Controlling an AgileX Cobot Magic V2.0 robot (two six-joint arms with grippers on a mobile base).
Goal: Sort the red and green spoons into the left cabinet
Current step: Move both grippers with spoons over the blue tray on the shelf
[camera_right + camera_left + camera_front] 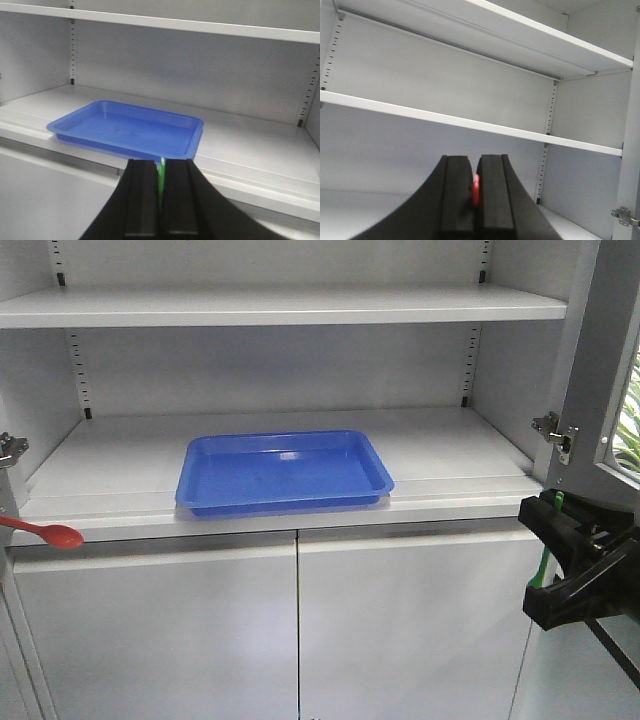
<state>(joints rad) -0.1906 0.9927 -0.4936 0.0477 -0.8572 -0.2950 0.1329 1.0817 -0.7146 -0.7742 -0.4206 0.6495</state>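
The red spoon (45, 532) pokes in from the left edge of the front view, bowl to the right, just below the cabinet's lower shelf (450, 455). My left gripper (475, 172) is shut on the red spoon (476, 190), a sliver of red showing between its pads. The left gripper itself is outside the front view. My right gripper (560, 540) hangs at the right, in front of the cabinet doors, shut on the green spoon (543, 562). In the right wrist view the green spoon (161, 180) is pinched between the pads of the right gripper (160, 170).
A blue tray (205, 455) lies on the lower shelf, its front rim reaching the shelf's edge. An upper shelf (280, 305) runs above. The open right cabinet door (600, 370) with hinges stands just above my right gripper. Closed lower doors (300, 630) fill the front.
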